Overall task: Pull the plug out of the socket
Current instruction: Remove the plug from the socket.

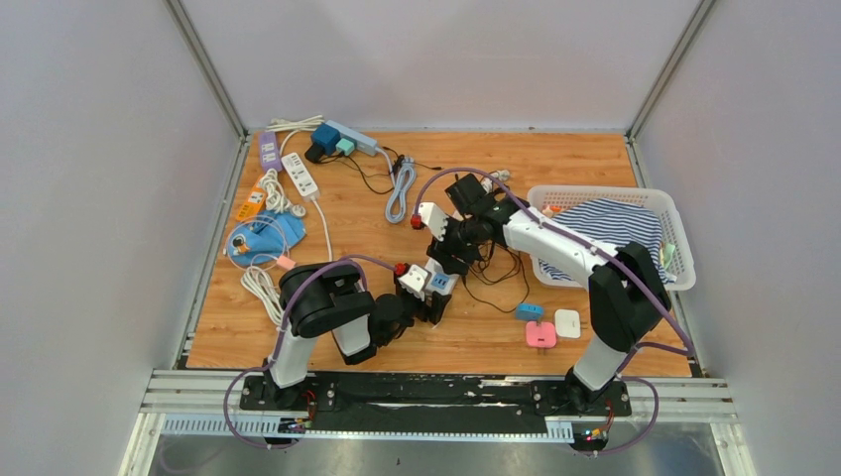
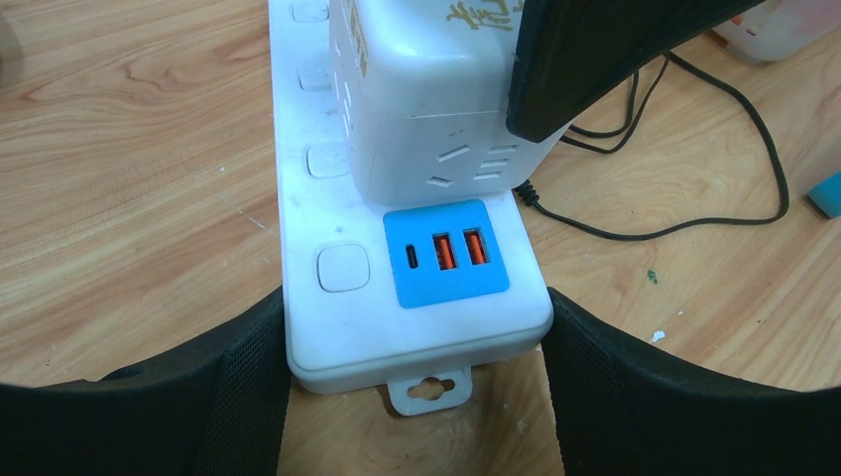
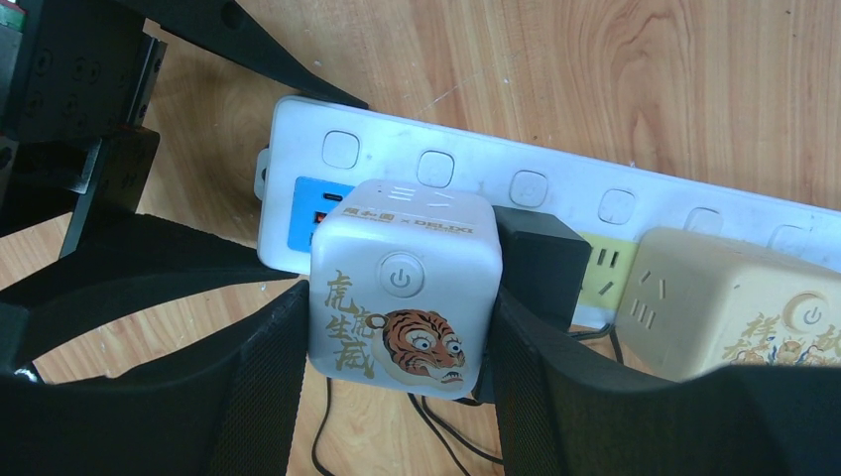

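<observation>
A white socket strip (image 2: 417, 327) with a blue USB panel lies on the wooden table, small in the top view (image 1: 439, 284). My left gripper (image 2: 417, 397) is shut on its near end, one finger against each long side. The plug is a white cube with a tiger face (image 3: 397, 288), seated in the strip (image 3: 466, 164) beside the USB panel. My right gripper (image 3: 397, 302) is shut on it, a finger (image 3: 555, 397) pressed to each side. In the left wrist view the plug (image 2: 426, 99) stands upright with a right finger (image 2: 595, 50) against it.
A black adapter (image 3: 540, 258) and a beige cube plug (image 3: 724, 297) sit further along the strip. Black cable (image 1: 501, 273) loops to the right. A white basket (image 1: 674, 218) with striped cloth stands at right; small pink (image 1: 540, 334) and white (image 1: 567, 323) blocks in front. More strips (image 1: 298, 177) lie back left.
</observation>
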Robot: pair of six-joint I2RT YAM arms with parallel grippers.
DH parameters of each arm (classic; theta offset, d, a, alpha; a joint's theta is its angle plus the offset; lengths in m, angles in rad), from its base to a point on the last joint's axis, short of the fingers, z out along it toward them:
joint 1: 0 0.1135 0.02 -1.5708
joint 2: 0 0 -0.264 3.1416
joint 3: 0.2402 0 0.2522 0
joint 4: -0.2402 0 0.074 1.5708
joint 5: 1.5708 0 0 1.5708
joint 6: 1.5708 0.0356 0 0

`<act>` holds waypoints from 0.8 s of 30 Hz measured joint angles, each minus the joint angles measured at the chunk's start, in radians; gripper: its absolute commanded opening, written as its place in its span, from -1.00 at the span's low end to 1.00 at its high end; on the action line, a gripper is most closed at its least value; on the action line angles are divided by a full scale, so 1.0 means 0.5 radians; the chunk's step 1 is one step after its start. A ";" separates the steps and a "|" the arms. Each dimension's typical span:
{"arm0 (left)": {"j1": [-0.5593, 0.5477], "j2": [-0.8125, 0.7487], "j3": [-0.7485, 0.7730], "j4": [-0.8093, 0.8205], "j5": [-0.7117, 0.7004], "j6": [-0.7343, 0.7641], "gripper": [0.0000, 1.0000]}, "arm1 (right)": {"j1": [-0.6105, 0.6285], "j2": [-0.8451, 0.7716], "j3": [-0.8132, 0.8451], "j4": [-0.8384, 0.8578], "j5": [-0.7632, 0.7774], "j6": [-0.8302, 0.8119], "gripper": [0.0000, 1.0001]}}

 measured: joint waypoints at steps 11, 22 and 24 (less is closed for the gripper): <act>0.000 0.000 0.002 0.000 0.010 -0.011 -1.00 | 0.005 0.001 0.000 0.001 -0.045 -0.003 -1.00; 0.000 0.000 -0.002 0.001 -0.036 -0.005 -1.00 | 0.140 -0.002 0.001 0.031 0.156 -0.046 -1.00; 0.000 0.000 -0.002 0.001 -0.036 -0.005 -1.00 | 0.120 -0.003 0.000 0.031 0.139 -0.048 -1.00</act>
